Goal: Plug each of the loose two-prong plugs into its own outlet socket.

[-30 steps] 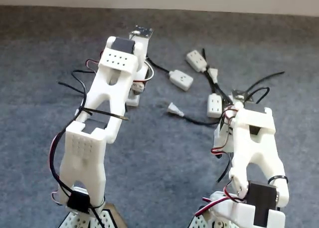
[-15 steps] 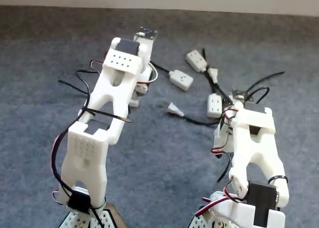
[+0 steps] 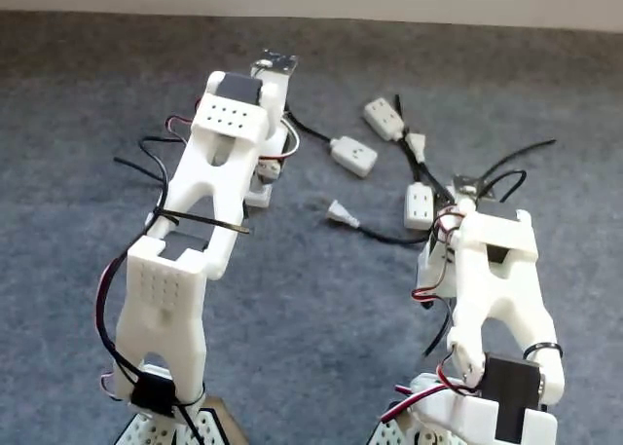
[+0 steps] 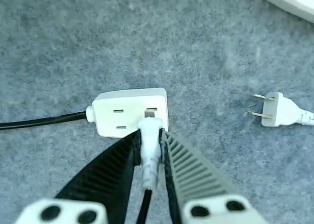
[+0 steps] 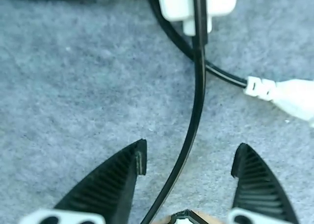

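1. The left tool (image 4: 149, 136) is clenched on a slim white two-prong plug (image 4: 149, 148), one ribbed black finger against each side of the plug.
2. The nose of that plug meets the face of a white rectangular outlet block (image 4: 128, 112), at the pair of slots farther from the block's black cord (image 4: 44, 121). How deep the prongs sit cannot be told.
3. The outlet block lies flat on the grey carpeted worktop (image 4: 73, 47), slots facing up.
4. A loose white two-prong plug (image 4: 277, 110) lies on the worktop near the block and apart from it, its bare prongs pointing toward the block.
5. In the high view, three further white outlet blocks lie between the arms and beyond them: one (image 3: 353, 155) near the left arm's far end, one (image 3: 384, 119) farther back, and one (image 3: 419, 204) just beyond the right arm.
6. The right tool (image 5: 191, 158) is released, its fingers partly open above the worktop and grasping nothing.
7. A thin black cable (image 5: 195, 116) runs through the gap between those fingers, touching neither, and crosses a white outlet block end (image 5: 176, 3).
8. A white plug body (image 5: 289, 97) lies beside that cable.
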Controlling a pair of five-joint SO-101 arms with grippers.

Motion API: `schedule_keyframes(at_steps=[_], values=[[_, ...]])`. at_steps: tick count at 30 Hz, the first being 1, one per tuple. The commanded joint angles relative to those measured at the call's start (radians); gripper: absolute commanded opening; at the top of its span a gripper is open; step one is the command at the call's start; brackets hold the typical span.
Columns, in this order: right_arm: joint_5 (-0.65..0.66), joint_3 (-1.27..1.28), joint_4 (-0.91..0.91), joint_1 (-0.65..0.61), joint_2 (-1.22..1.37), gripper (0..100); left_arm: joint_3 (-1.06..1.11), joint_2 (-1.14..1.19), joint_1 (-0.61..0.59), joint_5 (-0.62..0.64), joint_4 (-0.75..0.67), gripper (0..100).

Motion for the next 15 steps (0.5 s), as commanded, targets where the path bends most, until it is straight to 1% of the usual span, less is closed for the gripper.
schedule_keyframes(at_steps=[1, 5, 12, 15], values=[[-0.008, -0.002, -0.010, 0.008, -0.033, 27.5, -0.035, -0.004, -0.010, 0.008, -0.014, 1], [-0.008, -0.002, -0.010, 0.008, -0.033, 27.5, -0.033, -0.001, -0.008, 0.008, -0.014, 1], [-0.008, -0.001, -0.010, 0.008, -0.033, 27.5, -0.050, 0.111, -0.008, 0.008, -0.018, 1], [-0.008, -0.001, -0.010, 0.008, -0.033, 27.5, -0.084, 0.119, -0.008, 0.008, -0.012, 1]])
